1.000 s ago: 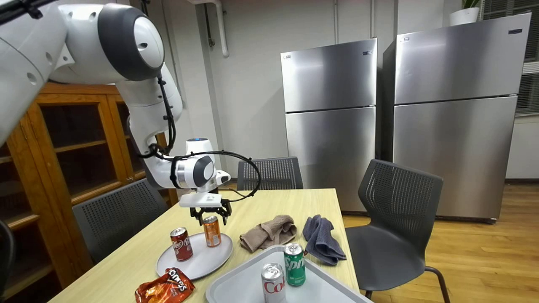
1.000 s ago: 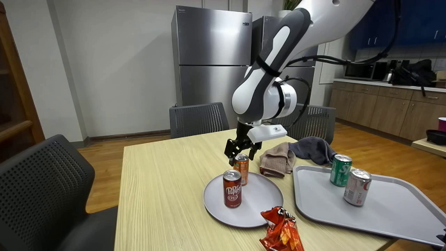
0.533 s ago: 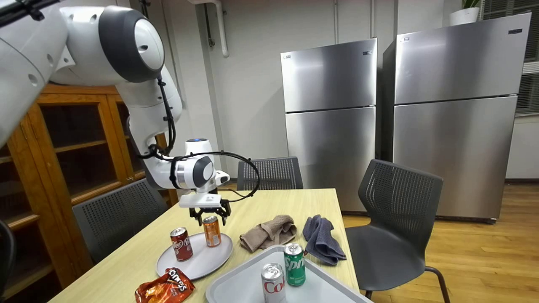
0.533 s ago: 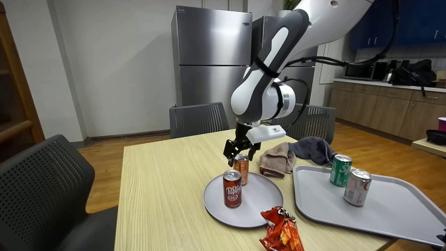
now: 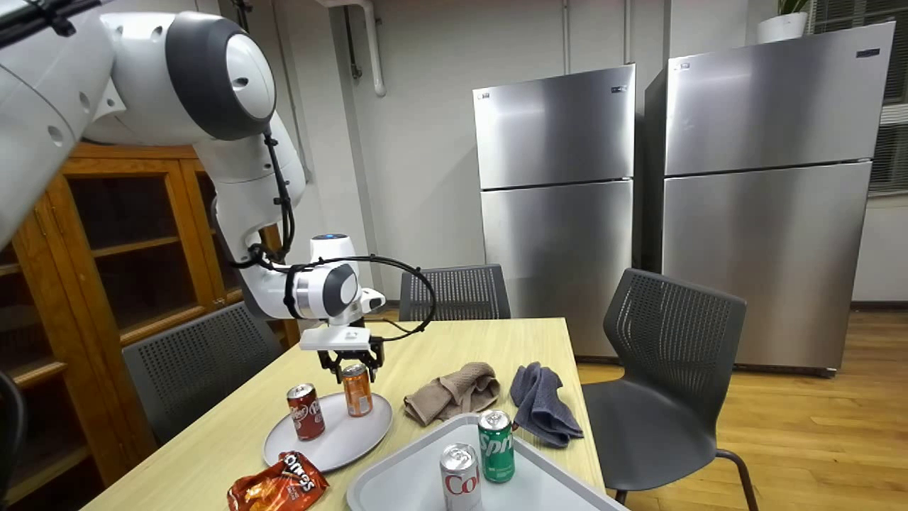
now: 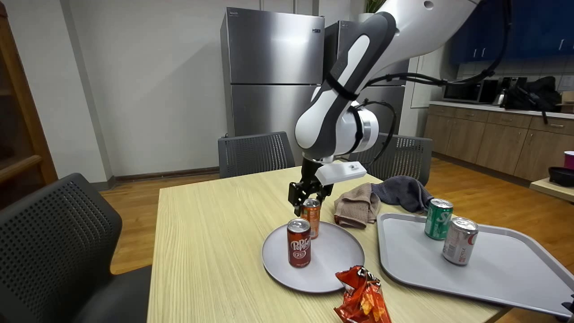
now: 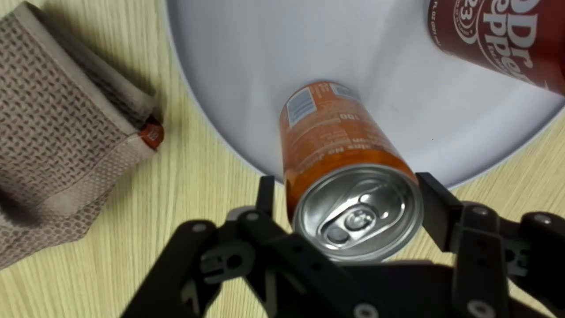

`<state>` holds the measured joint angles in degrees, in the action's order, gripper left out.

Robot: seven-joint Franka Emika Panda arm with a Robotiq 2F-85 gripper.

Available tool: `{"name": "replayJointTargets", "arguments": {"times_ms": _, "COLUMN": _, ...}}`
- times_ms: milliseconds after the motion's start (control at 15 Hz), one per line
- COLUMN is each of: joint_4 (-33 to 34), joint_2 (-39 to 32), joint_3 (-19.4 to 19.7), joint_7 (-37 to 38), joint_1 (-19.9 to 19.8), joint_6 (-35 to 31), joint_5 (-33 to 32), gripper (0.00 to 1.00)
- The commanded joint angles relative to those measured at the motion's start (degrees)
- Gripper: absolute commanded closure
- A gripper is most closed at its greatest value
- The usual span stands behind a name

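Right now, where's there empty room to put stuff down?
In an exterior view, the table is bare between the plate and the leftmost chair, as is the tray right of the silver can. It's crowded at the orange can: the open gripper straddles it, and the Dr Pepper can shares its plate.

The wrist view crops the red can (image 7: pixel 507 37) at upper right, the towel (image 7: pixel 57 128) at left, the plate (image 7: pixel 265 48) at top. In an exterior view, the red can partly hides the orange can (image 6: pixel 314 216), and the bottom edge cuts off the bag (image 6: pixel 364 298).
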<state>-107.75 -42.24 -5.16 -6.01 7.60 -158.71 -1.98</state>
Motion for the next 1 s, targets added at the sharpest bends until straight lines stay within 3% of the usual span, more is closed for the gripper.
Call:
{"name": "replayJointTargets", "arguments": {"times_ms": 0, "joint_4": 1.48, "joint_2": -0.49, "joint_3": 0.51, "joint_7": 1.02, "joint_1": 0.74, "joint_6": 1.59, "joint_5": -1.24, "gripper": 0.51}}
{"name": "replayJointTargets", "arguments": {"times_ms": 67, "joint_4": 1.47, "joint_2": -0.48, "joint_3": 0.53, "joint_7": 1.01, "joint_1": 0.73, "joint_6": 1.60, "joint_5": -1.26, "gripper": 0.60}}
{"name": "replayJointTargets", "arguments": {"times_ms": 133, "joint_4": 1.38, "joint_2": -0.41, "joint_3": 0.56, "joint_7": 0.99, "joint_1": 0.73, "joint_6": 1.52, "joint_5": -1.30, "gripper": 0.62}}
{"name": "replayJointTargets", "arguments": {"times_ms": 933, "joint_4": -6.34, "joint_2": 8.83, "joint_3": -1.99, "joint_7": -3.52, "joint_1": -2.85, "joint_6": 0.91, "joint_5": -0.72, "gripper": 0.62}}
